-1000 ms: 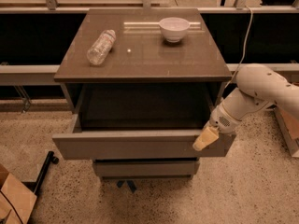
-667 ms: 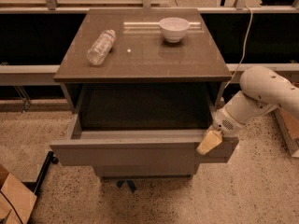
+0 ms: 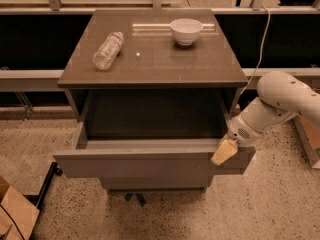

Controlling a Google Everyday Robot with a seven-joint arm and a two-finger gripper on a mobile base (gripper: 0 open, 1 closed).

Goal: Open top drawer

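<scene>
Your gripper (image 3: pixel 224 153) sits at the right end of the drawer (image 3: pixel 135 164), touching the top edge of its front panel (plain and handleless). The white arm (image 3: pixel 280 101) reaches in from the right of the cabinet (image 3: pixel 150 69). You cannot tell whether the gripper is clamped on the panel or only resting against it. The drawer stands well out of the cabinet, just under its top, and is dark inside. Below it a narrower front (image 3: pixel 155 183) shows. On the cabinet top a clear bottle (image 3: pixel 107 50) lies on its side at the left, and a white bowl (image 3: pixel 186 31) stands upright toward the back right, well apart from it. Around the cabinet you see speckled floor (image 3: pixel 270 209), with a cardboard box (image 3: pixel 17 216) at its front left.
</scene>
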